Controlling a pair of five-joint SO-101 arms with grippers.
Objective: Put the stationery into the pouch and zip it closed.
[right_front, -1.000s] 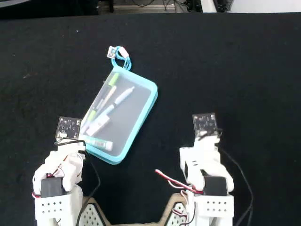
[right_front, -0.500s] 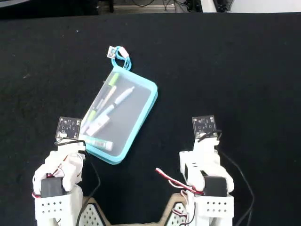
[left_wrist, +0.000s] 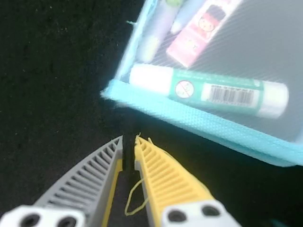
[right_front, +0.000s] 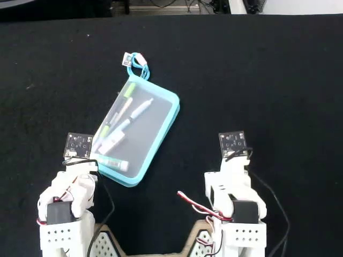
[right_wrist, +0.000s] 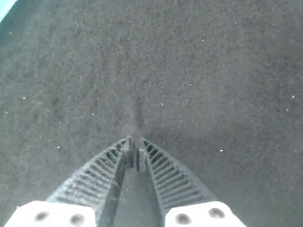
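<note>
Lower left of the high view: left claw point(left_wrist: 129, 142) pinched narrow, empty, just beside a corner of the pouch point(right_front: 155, 128). Left of centre, slanting across the black counter point(right_front: 257, 80): that pouch, pens point(right_front: 131, 115) and glue stick point(left_wrist: 208, 90) inside, apparently zipped, though hard to confirm. Lower right: right claw point(right_wrist: 133, 142) pinched narrow, empty, over the counter. Seemingly little left to do.
</note>
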